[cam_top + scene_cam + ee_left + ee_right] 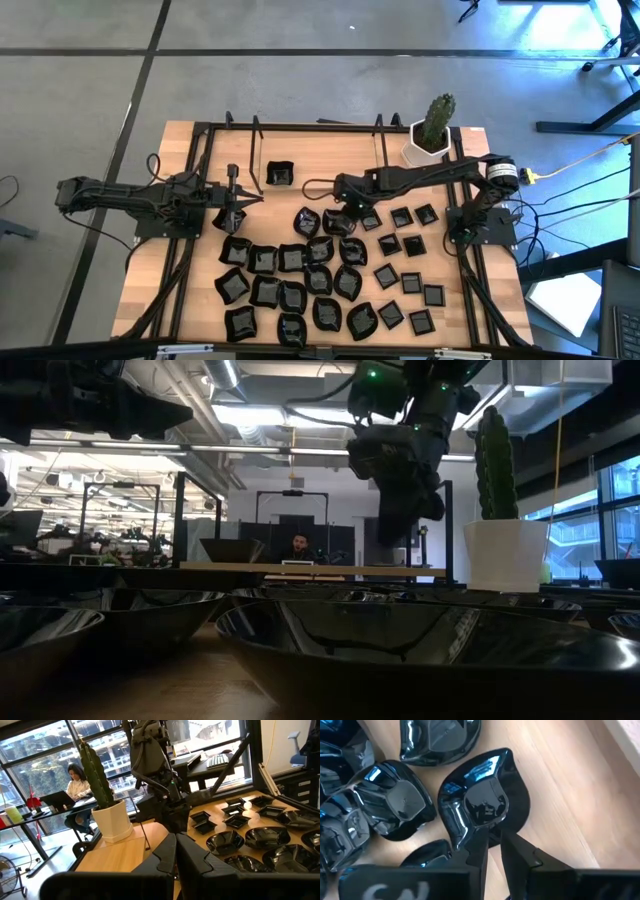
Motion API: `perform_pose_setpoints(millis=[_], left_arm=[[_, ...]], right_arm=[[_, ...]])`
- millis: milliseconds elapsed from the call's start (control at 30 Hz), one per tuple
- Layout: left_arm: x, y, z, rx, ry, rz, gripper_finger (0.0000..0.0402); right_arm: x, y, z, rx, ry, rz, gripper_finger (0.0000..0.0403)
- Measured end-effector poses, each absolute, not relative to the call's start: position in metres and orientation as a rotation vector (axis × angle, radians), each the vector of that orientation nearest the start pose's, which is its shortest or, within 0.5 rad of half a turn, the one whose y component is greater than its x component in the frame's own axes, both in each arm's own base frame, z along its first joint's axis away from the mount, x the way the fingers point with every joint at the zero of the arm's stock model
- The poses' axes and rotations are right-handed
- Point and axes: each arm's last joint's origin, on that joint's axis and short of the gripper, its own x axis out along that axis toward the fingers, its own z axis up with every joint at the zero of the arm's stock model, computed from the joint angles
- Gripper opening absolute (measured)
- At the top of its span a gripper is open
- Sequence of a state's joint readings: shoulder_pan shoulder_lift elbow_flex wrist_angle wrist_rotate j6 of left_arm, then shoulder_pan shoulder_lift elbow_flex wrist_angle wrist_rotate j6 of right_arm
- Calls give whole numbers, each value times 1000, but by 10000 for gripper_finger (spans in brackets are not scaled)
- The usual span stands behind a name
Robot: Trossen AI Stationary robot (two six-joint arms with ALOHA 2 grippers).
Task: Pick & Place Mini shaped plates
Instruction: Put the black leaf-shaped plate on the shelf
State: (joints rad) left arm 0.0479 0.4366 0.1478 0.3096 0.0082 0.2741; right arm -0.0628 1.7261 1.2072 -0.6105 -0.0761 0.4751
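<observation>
Dozens of black plates [330,280] crowd the table in front of the cactus pot [432,135], and my right pincer [491,842], fingers slightly parted, hovers above the rim of a leaf-shaped plate [487,795], so I judge I must lower next, then clench.

mini shaped plates [485,802]: glossy black — mirror-like highlights
table [570,795]: pale wood — smooth, fine grain
cactus pot [116,822]: matt white
gripper fingers [517,852]: matt dark plastic
</observation>
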Motion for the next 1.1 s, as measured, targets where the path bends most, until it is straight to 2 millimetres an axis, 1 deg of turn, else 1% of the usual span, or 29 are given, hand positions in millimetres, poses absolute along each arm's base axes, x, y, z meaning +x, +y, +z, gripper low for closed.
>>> perform_pose_setpoints(millis=[133, 267, 367, 467, 800, 1000, 1100], left_arm=[[129, 6, 205, 274, -15, 42, 4], [129, 6, 205, 272, -15, 42, 6], [129, 6, 205, 272, -15, 41, 8], [129, 6, 205, 265, -15, 41, 6], [129, 6, 205, 265, -15, 41, 8], [129, 6, 205, 265, -15, 42, 4], [129, 6, 205, 265, -15, 42, 7]], right_arm=[[347, -19, 199, 548, 1135, -277, 78], [350, -19, 185, 570, 1187, -295, 111], [352, -22, 178, 578, 1198, -305, 132], [354, -25, 173, 585, 1202, -315, 145], [359, -32, 152, 597, 1235, -334, 149], [361, -33, 151, 588, 1231, -301, 149], [361, -33, 151, 586, 1224, -297, 138]])
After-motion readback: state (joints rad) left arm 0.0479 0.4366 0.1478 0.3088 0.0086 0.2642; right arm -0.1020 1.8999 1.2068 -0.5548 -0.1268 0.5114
